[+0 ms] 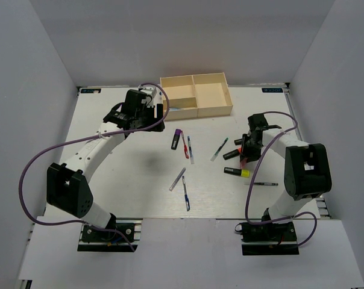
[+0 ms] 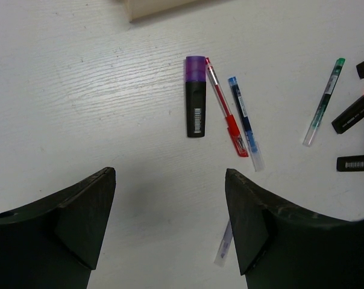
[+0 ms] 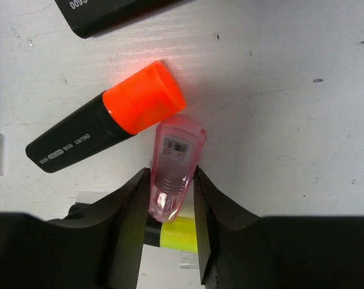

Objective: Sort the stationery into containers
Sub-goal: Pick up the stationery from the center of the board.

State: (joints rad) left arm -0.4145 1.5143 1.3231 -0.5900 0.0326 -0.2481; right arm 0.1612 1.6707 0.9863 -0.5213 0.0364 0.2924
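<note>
The cream three-compartment tray stands at the table's far middle. My right gripper is shut on a translucent pink highlighter with a barcode label, right beside an orange-ended black highlighter. A yellow highlighter end shows under the jaws. In the top view the right gripper is at the right-hand cluster. My left gripper is open and empty above bare table near the tray. Ahead of it lie a purple-ended highlighter, a red pen and a blue pen.
A green pen, a clear pen, a blue pen, a yellow-ended highlighter and a thin black pen lie loose mid-table. Grey walls enclose the table on three sides. Purple cables loop off both arms.
</note>
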